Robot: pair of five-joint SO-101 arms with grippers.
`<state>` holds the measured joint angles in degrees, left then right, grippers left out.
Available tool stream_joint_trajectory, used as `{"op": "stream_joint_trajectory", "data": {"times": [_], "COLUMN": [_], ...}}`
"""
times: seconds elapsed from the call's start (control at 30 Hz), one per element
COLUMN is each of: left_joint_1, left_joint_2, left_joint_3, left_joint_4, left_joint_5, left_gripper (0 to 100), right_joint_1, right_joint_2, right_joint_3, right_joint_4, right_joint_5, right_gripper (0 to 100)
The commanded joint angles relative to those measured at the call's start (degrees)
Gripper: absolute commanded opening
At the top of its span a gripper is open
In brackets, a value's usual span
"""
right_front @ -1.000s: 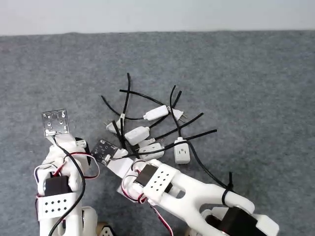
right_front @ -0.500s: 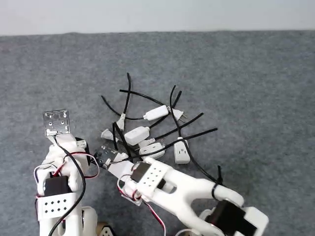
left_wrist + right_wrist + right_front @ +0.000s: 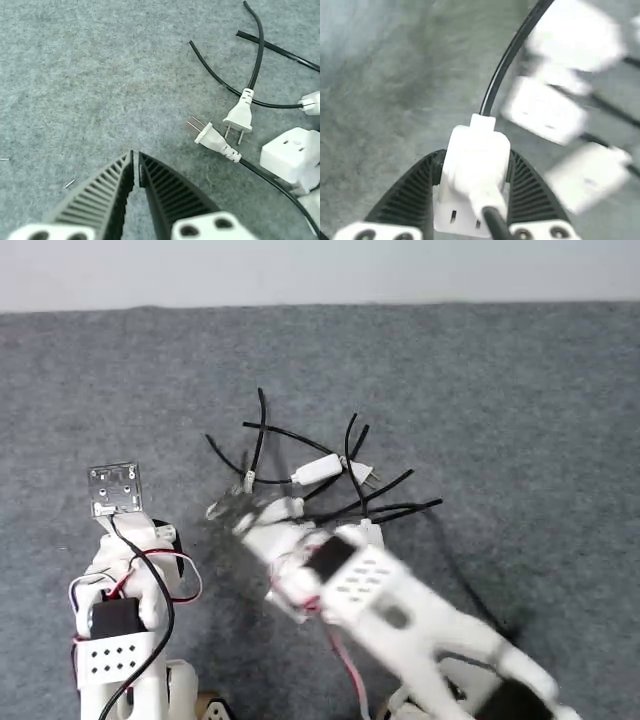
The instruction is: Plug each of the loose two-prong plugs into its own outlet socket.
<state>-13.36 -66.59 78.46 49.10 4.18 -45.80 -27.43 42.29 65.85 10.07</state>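
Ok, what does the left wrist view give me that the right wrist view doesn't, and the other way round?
Left wrist view alone: the left gripper, shut and empty above the carpet, plus a broad two-prong plug and a slim two-prong plug lying loose and close together, with a white outlet socket beside them.
Right wrist view alone: the right gripper shut on a white connector with a black cord; other white pieces lie beyond it.
Both: grey carpet, black cabling and white outlet hardware.
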Motion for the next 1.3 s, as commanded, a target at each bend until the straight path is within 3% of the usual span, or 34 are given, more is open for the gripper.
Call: {"op": "stream_joint_trajectory", "data": {"times": [0.0, 0.2, 0.33, 0.53, 0.77, 0.93, 1.27], "left_joint_1": [0.4, 0.4, 0.4, 0.4, 0.4, 3.4, 3.5], "left_joint_2": [-0.8, -0.9, -0.8, -0.8, -0.9, -1.1, -1.1], "left_joint_3": [-0.4, -0.2, -0.2, -0.1, 0.3, 1.2, 1.5], "left_joint_4": [-1.5, -1.5, -1.5, -1.5, -1.5, -1.4, -1.3], "left_joint_5": [-0.4, -0.4, -0.4, -0.4, -0.4, -0.6, -0.6], "left_gripper": [1, 1, 1, 1, 1, 1, 1], "right_joint_1": [8.3, 21.1, 38.8, 68.0, 94.3, 105.4, 115.3], "right_joint_2": [-16.6, -29.0, -29.4, -25.1, -11.6, 0.0, 16.3], "right_joint_3": [-3.8, -3.8, -3.8, -3.5, -3.8, -3.9, -3.9], "right_joint_4": [5.7, 13.8, 14.1, 5.8, -10.8, -23.3, -39.0], "right_joint_5": [4.0, 8.0, 9.1, 9.2, 15.0, 15.1, 15.1], "right_gripper": [0.8, 0.8, 0.8, 0.8, 0.8, 0.8, 1.2]}}
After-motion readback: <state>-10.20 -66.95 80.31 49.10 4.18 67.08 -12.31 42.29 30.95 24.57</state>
